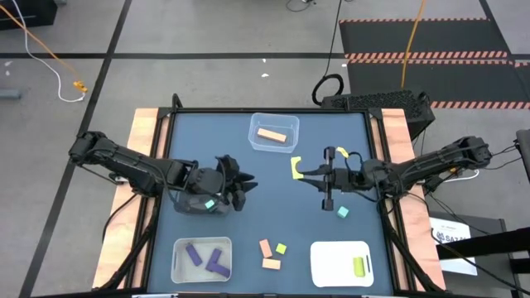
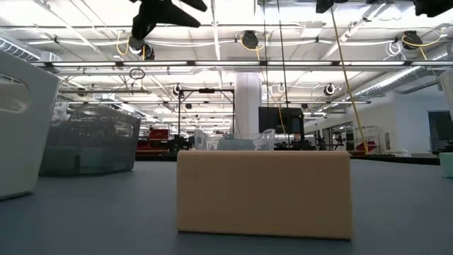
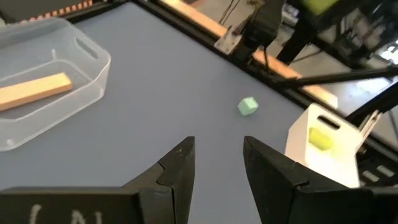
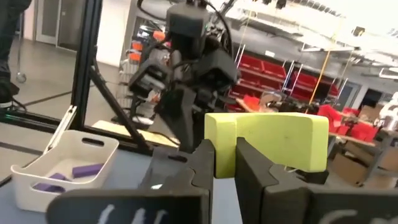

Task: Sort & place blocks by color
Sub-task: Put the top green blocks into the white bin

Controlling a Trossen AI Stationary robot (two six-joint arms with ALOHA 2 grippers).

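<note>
The right gripper hovers over the dark blue table, near the clear plastic bin that holds one pale orange bar. Its fingers are clamped on a yellow-green block with a curved edge, and they hold it at one end, so most of the block sticks out to the side of the fingers. The block looks rigid and light, with smooth faces; I judge that such a grip at the end can let it turn between the fingers, and a hold nearer its middle is safer.

The left gripper hangs on the other side of the clear plastic bin, nearer the front of the table, with its fingers a little apart and nothing between them. Under this arm there is a small teal cube, which seems to lie inside a second clear bin, but I cannot tell this surely.

Farther from the clear plastic bin, at the front edge, a white bin holds one yellow-green block, and a light grey bin holds purple blocks. Between these two lie two pale orange blocks and a small yellow-green cube. One more teal cube lies loose, just below the right gripper. These small cubes are probably light and stiff, best taken across two flat opposite faces.
</note>
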